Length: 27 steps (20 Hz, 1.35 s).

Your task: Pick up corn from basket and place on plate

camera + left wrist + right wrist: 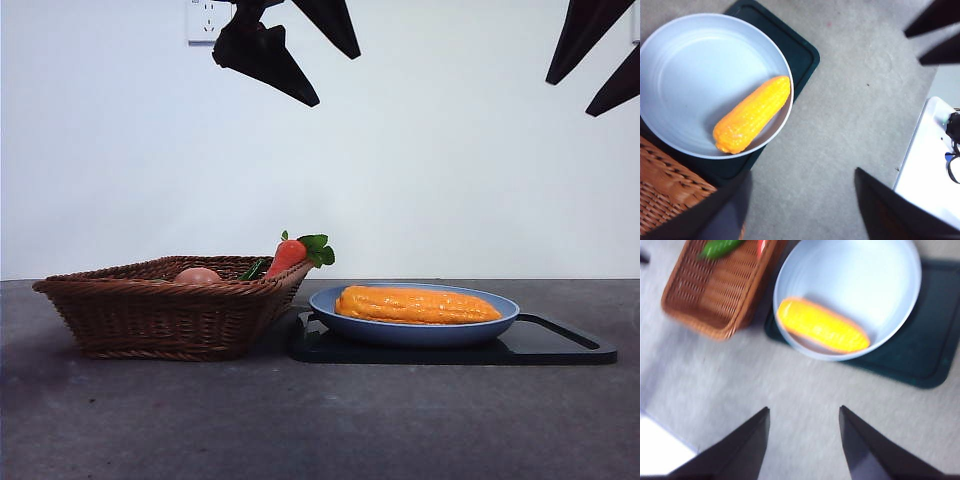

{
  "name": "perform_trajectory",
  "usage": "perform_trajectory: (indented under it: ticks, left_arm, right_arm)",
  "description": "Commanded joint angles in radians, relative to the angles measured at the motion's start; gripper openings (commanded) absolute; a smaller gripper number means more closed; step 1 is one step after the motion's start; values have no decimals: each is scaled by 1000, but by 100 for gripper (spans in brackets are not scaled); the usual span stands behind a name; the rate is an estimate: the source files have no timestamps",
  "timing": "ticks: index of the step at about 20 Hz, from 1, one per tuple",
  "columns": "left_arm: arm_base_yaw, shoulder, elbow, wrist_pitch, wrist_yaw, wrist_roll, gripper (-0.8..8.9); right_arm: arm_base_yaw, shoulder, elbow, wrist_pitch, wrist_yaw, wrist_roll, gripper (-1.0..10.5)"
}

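The shallow brown woven wicker basket [165, 305] is sitting just beside the flat black rectangular tray [560, 345], which is carrying the round matte blue plate [420, 332]. The long yellow-orange ribbed toy corn cob [417, 304] is already lying flat inside the plate, toward one side near the rim, so the placing looks done. The 2 grippers are hanging high above the table, well apart from everything: the left gripper [802, 200] is holding its jaws wide apart with nothing between them, and the right gripper [804, 440] is likewise spread and empty.

What remains, in my judgement, is only clearing away cleanly: lifting straight up without dipping toward the plate rim, since a knock could roll the corn out. A red-orange carrot with green leaves [298, 252] is leaning on the basket's edge nearest the plate, and a small round peach-coloured item [197, 275] is resting inside; neither is blocking anything.
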Motion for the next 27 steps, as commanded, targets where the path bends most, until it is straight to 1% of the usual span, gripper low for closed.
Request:
perform_trajectory:
  ticks: [1,2,4,5,6,13,17,23,27]
  left_arm:
    - [-4,17,32,-13,2,-3,203]
    - [-4,17,32,-21,2,-3,160]
    - [-4,17,32,-39,2,-2,75]
    - [-4,17,32,-48,2,-2,24]
    - [-4,17,32,-55,2,-3,5]
    - [-4,17,32,-38,2,-2,7]
    - [-4,17,32,64,2,-2,7]
    - [-4,17,32,286,2,-2,7]
    - [34,-21,32,330,-14,2,7]
  right_arm:
    - [32,3,10,-12,4,-26,218]
    - [44,4,10,-19,6,-26,188]
    - [60,6,8,-19,11,-49,45]
    - [66,6,8,-18,10,-65,-2]
    - [74,6,8,-19,10,-76,4]
    - [86,5,8,-10,10,-74,4]
    - [75,5,8,-10,10,-74,4]
    - [69,5,8,-10,10,-74,4]
    - [67,5,8,-8,10,-74,4]
